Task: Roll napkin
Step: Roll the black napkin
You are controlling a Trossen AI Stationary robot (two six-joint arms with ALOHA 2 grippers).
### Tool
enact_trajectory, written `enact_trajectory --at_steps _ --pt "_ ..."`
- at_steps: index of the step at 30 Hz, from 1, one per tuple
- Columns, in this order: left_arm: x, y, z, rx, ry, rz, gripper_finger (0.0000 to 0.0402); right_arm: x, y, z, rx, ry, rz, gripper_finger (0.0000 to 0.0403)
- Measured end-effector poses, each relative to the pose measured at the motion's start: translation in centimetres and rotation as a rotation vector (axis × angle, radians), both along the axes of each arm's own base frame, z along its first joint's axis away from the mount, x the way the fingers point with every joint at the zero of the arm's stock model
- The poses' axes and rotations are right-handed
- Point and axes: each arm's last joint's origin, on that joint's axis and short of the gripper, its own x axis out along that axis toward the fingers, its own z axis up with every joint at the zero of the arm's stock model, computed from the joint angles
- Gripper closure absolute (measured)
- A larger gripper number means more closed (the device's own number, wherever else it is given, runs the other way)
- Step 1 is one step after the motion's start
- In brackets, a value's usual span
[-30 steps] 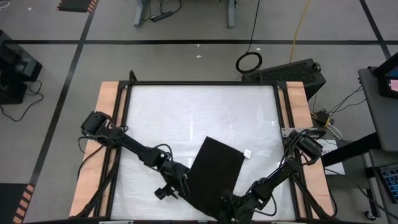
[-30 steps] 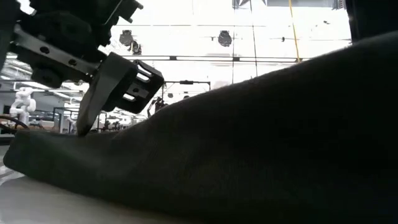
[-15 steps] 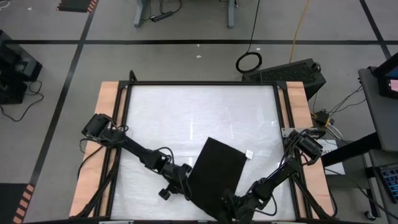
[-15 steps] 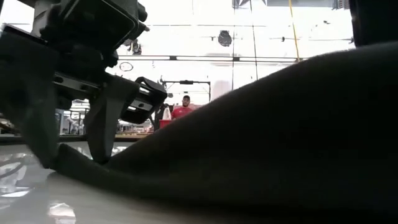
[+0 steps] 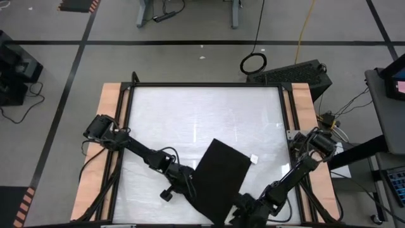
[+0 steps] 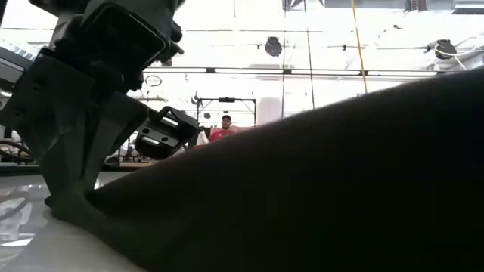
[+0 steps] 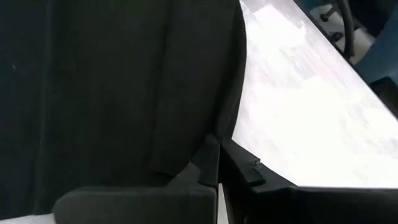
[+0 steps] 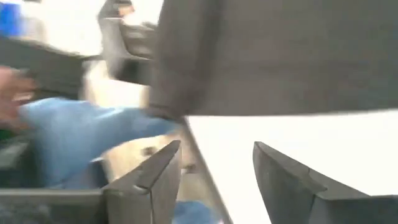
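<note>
You have the napkin lying flat as a tilted black rectangle on the white table, near the front edge, a bit right of centre. Its white tag sticks out at the right corner. The far half of the table and the whole left side are bare, so plenty of open room there; at the front the cloth reaches almost to the table frame, little room.

Left gripper sits at the napkin's left edge, low on the table. In the low view its fingers stand on the cloth edge, and in the left wrist view the fingers are closed on the napkin's edge, pinching it.

Right gripper is at the front-right corner of the napkin, close to the frame. In the right wrist view its fingers are spread apart w/ nothing between, the cloth edge just ahead of them.

Vs. 0.5 s ago: right gripper has opened and risen slightly, still at the napkin's front-right corner; left gripper shifted only slightly. Napkin outline approx. the same.
</note>
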Motion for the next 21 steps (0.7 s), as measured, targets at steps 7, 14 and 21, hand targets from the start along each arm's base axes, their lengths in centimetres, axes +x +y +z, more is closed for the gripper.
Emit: enact_trajectory --at_steps 7,14,21 --pt "0.1 0.4 0.0 -0.047 0.057 0.053 0.0398 -1.7 -2.8 1.2 -0.235 0.084 -0.201 0.0235" --pt "0.1 0.4 0.0 -0.075 0.095 0.090 0.0399 0.1 -6.0 1.0 -0.407 0.122 -0.228 0.0263" --pt "0.1 0.4 0.0 -0.106 0.139 0.142 0.0399 2.3 -9.4 0.5 -0.503 0.192 -0.222 0.0275"
